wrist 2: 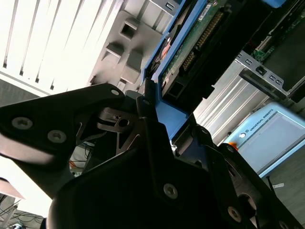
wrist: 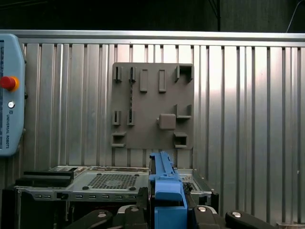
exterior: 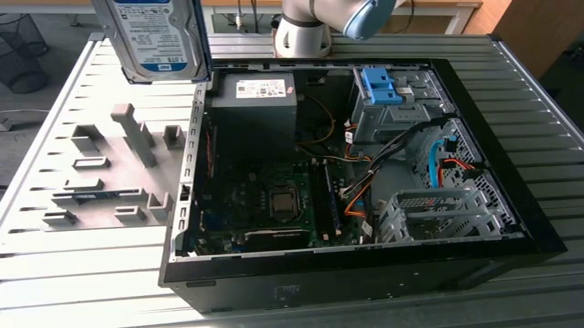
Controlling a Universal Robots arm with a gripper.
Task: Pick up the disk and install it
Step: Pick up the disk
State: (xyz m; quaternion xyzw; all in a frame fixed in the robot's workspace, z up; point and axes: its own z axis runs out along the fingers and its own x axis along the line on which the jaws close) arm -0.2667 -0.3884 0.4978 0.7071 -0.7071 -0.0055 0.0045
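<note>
- the disk (exterior: 157, 37) is held above the bench (exterior: 529, 102), label face shown, at 11 o'clock from the open computer case (exterior: 365, 280) in the exterior view.
- the claw (wrist 2: 167, 125) is closed on the disk's blue rail (wrist 2: 177, 110), which is clamped between black fingers (wrist 2: 150, 126) in the second wrist view.
- a grey fixture plate (exterior: 109, 171) is laid on the bench at 9 o'clock from the case.
- a bare blue bracket (exterior: 379, 85) is seated in the case's drive cage (exterior: 392, 119).
</note>
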